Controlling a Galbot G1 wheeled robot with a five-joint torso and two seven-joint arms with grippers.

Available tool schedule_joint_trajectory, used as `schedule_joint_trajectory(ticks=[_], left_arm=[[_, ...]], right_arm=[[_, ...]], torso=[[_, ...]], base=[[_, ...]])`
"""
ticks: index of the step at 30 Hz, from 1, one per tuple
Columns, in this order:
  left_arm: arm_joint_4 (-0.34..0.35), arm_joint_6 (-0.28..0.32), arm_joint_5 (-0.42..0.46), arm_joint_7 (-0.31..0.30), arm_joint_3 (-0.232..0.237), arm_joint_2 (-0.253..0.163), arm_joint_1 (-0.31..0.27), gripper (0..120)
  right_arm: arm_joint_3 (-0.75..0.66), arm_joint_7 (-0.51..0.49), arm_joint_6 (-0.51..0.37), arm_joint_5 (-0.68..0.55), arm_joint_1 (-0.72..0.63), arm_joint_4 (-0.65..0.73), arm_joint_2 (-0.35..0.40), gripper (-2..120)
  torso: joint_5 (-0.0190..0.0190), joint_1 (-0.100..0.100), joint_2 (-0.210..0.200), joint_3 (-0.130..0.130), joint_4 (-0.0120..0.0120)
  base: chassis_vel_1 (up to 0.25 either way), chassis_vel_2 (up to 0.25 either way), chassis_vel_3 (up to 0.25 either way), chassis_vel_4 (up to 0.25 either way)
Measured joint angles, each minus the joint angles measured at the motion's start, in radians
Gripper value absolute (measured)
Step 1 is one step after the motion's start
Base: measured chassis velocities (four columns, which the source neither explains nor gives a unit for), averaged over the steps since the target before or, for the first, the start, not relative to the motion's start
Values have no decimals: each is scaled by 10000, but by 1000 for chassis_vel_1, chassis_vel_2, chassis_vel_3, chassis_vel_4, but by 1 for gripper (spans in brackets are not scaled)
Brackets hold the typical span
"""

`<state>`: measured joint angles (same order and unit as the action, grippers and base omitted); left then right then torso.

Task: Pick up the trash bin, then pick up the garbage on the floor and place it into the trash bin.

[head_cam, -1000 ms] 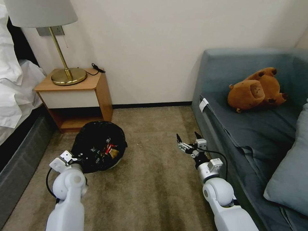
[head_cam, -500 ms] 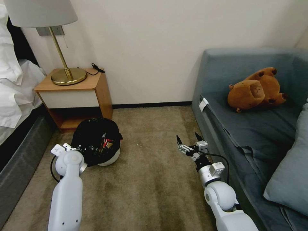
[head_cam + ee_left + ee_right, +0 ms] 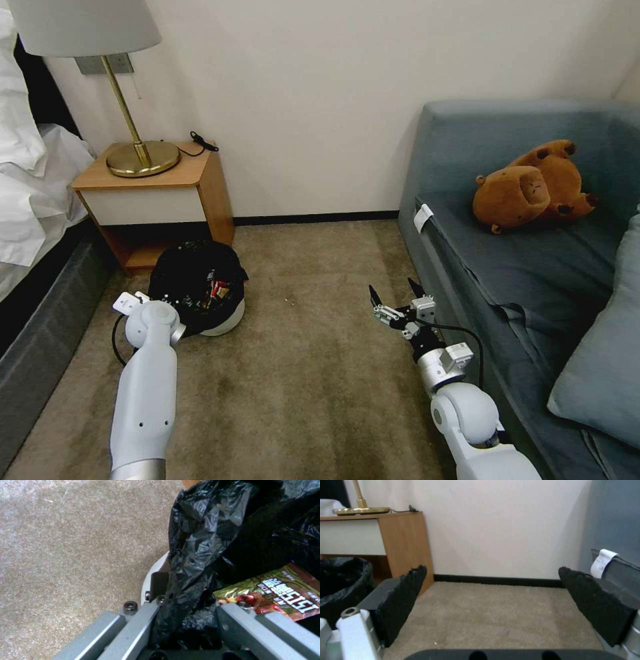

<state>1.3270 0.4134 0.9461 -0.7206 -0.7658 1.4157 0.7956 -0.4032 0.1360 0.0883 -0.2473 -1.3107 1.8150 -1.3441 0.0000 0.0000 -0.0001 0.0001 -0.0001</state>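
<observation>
The left gripper [image 3: 186,610] has its jaws clamped on the black-bagged rim of the trash bin [image 3: 200,293], which sits on the carpet [image 3: 320,373] beside the nightstand [image 3: 157,200] with wrappers [image 3: 276,592] inside. The right gripper [image 3: 398,300] hovers near the sofa [image 3: 533,267], jaws wide apart and empty. The task looks nearly done; releasing the bin seems next.

Beige carpet [image 3: 313,373], white wall [image 3: 300,100], wooden nightstand [image 3: 157,200], grey-blue sofa [image 3: 533,267].
</observation>
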Motion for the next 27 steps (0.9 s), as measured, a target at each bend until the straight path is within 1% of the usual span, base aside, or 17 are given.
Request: schedule_joint_trajectory(ticks=[3,5,7,9,10,14,15,16,18,19,21,22,23,24,25,26,27], left_arm=[[-3,-18,-33,24,0,-9,0,7],[24,-29,-97,81,-12,-35,18,20],[49,-29,-104,90,-13,-37,46,25],[209,-13,-116,214,-19,-37,177,36],[209,-13,-116,214,-19,-37,177,36],[554,125,-155,529,-11,-65,476,48],[825,196,-278,811,-9,-78,674,54],[825,196,-278,811,-9,-78,674,54],[1556,214,-842,1725,-9,-86,1220,68],[1556,214,-842,1725,-9,-86,1220,68],[2677,185,-1684,2750,8,-48,2051,79],[2677,185,-1684,2750,8,-48,2051,79],[3084,39,-2394,3246,22,-7,2374,84],[3450,-331,-3546,3847,27,35,2678,89],[3450,-331,-3546,3847,27,35,2678,89],[3817,-749,-4657,4614,17,98,3017,94],[4222,-1025,-5252,5260,111,167,3368,95]], right_arm=[[-2,25,5,5,-1,-11,-1,100],[-23,125,11,11,-6,-31,-2,100],[-25,147,12,19,-7,-42,-2,100],[-36,189,41,80,-4,-86,-12,100],[-36,189,41,80,-4,-86,-12,100],[-38,250,58,135,-26,-94,-34,100],[-35,273,85,154,-39,-108,-47,100],[-35,273,85,154,-39,-108,-47,100],[-22,275,193,150,-25,-186,-88,100],[-22,275,193,150,-25,-186,-88,100],[-23,261,255,35,32,-250,-153,100],[-23,261,255,35,32,-250,-153,100],[-19,214,279,8,51,-266,-174,100],[-13,168,348,-6,78,-300,-209,100],[-13,168,348,-6,78,-300,-209,100],[-9,129,418,-14,106,-362,-252,100],[-5,114,449,-15,124,-404,-295,100]], torso=[[0,0,0,0,0],[0,0,0,0,0],[0,0,0,-1,0],[0,0,0,-1,0],[0,0,0,-1,0],[0,0,0,0,0],[0,0,0,-1,0],[0,0,0,-1,0],[0,0,0,-1,0],[0,0,0,-1,0],[1,0,0,-1,2],[1,0,0,-1,2],[-5,0,0,-1,1],[-1,0,1,-1,0],[-1,0,1,-1,0],[5,0,1,-2,3],[0,0,1,-2,4]], base=[[0,0,0,0],[0,0,0,0],[0,0,0,0],[0,0,0,0],[0,0,0,0],[0,0,0,0],[0,0,0,0],[0,0,0,0],[0,0,0,0],[0,0,0,0],[0,0,0,0],[0,0,0,0],[0,0,0,0],[0,0,0,0],[0,0,0,0],[0,0,0,0],[0,0,0,0]])
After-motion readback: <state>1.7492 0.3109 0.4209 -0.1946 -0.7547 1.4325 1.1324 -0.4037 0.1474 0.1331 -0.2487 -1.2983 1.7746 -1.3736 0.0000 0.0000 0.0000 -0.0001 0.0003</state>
